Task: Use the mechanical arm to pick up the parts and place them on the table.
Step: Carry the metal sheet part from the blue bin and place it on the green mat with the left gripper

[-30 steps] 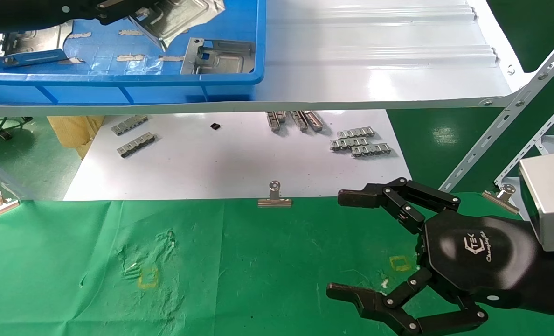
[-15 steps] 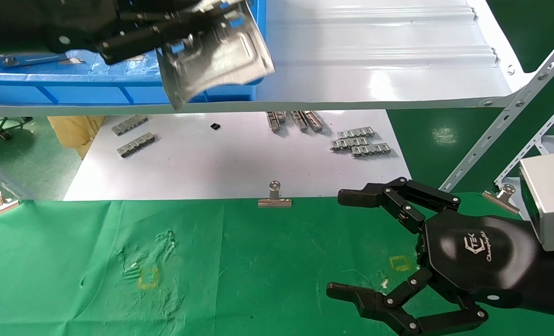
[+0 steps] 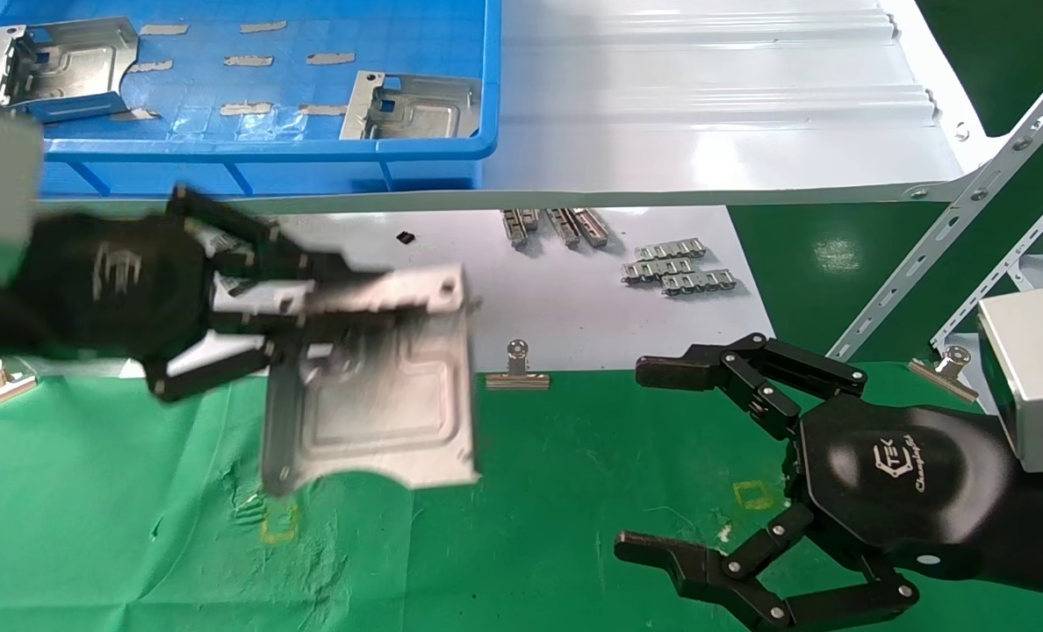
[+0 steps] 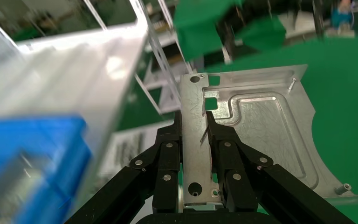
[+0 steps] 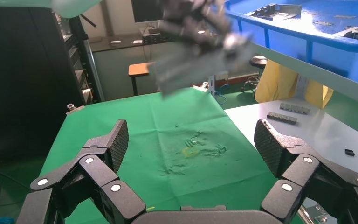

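My left gripper [image 3: 311, 303] is shut on the flange of a silver bracket [image 3: 372, 386] and holds it in the air above the green cloth table [image 3: 530, 491], over a yellow square [image 3: 277, 522]. The left wrist view shows its fingers [image 4: 168, 154] clamped on the bracket's flange [image 4: 195, 140], with the embossed plate [image 4: 265, 135] beyond. Two more brackets lie in the blue bin [image 3: 249, 149]: one at the left [image 3: 61, 66], one at the right [image 3: 412, 105]. My right gripper [image 3: 644, 461] is open and empty, held well above the table's right side.
The bin stands on a glossy white shelf [image 3: 706, 132]. Below it a white board [image 3: 442, 307] holds small grey toothed strips [image 3: 679, 268]. Binder clips [image 3: 516, 373] pin the cloth's far edge. A second yellow square [image 3: 754, 494] lies by my right gripper. Slotted metal struts [image 3: 943, 237] stand at right.
My left gripper has lifted a bracket out of the blue bin and carried it down and toward me, now over the green cloth. The right arm has not moved.
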`<state>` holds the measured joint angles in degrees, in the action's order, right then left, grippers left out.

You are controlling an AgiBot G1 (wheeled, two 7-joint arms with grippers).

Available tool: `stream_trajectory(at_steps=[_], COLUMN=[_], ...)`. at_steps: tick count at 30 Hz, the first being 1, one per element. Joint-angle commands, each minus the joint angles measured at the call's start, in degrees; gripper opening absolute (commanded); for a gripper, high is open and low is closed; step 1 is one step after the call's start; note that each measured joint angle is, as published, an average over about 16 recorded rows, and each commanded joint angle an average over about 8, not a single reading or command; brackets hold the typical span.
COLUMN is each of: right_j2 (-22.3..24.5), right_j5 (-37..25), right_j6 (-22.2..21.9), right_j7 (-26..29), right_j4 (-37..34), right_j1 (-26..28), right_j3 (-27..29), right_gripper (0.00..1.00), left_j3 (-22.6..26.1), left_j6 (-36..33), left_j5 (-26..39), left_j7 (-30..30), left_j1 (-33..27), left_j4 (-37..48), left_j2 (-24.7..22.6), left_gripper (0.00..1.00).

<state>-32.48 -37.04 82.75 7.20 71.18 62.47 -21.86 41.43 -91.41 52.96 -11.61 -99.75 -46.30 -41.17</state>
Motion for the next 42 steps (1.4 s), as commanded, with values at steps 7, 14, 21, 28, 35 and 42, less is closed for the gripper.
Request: stream_trajectory(at_steps=[7, 14, 21, 28, 35, 42], right_j2=[0.0, 0.0, 0.0, 0.0, 0.0, 0.0], right_j5=[0.0, 0.0, 0.0, 0.0, 0.0, 0.0], right_j6=[0.0, 0.0, 0.0, 0.0, 0.0, 0.0], right_j7=[0.0, 0.0, 0.0, 0.0, 0.0, 0.0], right_j4=[0.0, 0.0, 0.0, 0.0, 0.0, 0.0], right_j1=[0.0, 0.0, 0.0, 0.0, 0.0, 0.0], right_j3=[0.0, 0.0, 0.0, 0.0, 0.0, 0.0], right_gripper=[1.00, 1.00, 1.00, 1.00, 1.00, 1.00], left_j3=[8.7, 11.8, 12.3, 11.6, 11.4, 10.3], left_j6=[0.6, 2.1, 4.7, 6.7, 7.6, 3.7], left_j5=[5.1, 8.7, 9.8, 8.6, 8.4, 5.0], left_j7=[-12.3, -23.6, -28.4, -30.2, -31.6, -30.8], left_j1=[4.6, 5.9, 7.2, 8.7, 8.9, 10.2], left_j4=[0.4, 10.1, 17.3, 20.1, 21.3, 22.5], left_j2=[3.5, 2.6, 0.9, -0.3, -1.1, -1.8], left_gripper=[0.00, 0.00, 0.18, 1.00, 1.00, 1.00])
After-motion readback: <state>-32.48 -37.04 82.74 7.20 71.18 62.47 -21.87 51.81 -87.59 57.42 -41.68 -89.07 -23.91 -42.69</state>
